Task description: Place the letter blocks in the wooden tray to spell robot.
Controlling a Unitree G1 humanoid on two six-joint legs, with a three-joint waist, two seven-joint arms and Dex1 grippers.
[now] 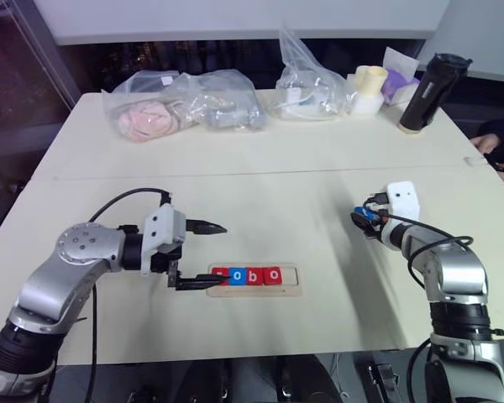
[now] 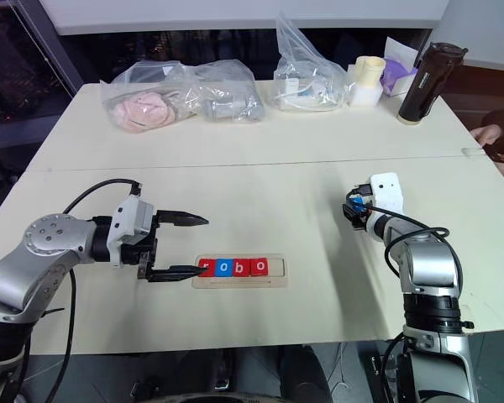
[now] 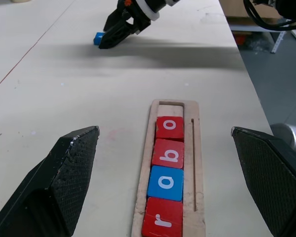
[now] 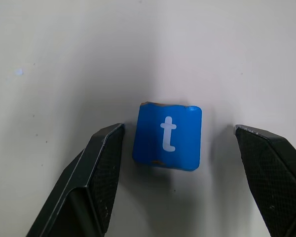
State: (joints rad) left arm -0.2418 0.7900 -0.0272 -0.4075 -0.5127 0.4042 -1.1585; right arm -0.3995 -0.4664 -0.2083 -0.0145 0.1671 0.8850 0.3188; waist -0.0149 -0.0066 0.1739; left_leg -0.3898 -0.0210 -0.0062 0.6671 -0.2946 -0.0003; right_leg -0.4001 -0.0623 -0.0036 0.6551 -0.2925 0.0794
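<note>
The small flat square blue tile with a white lowercase t (image 4: 167, 136) lies face up on the pale matt tabletop (image 1: 260, 180), straight ahead of the right gripper (image 4: 177, 148) and between its two black fingers. One textured rubbery pad sits just beside the tile's edge; the other stands off across a gap, so the jaws are part-open around the tile and not yet pinching it. I judge the coming move turns on this: the tile is centred enough, but nearer one finger, so that finger would meet it first as the jaws shut.

Seen from the head, the tile is at about two o'clock from the long narrow pale-wood tray (image 1: 290, 290), well apart from it, and the right arm is plainly the nearer one. The tray's long axis runs left to right. Four glossy square letter blocks (image 3: 167, 171) sit in its slot, reading r, o, b, o, red, blue, red, red. The last space at its right end looks bare, though it is small.

The left gripper (image 1: 214, 256) hangs wide open at the tray's nine o'clock end, holding nothing.
</note>
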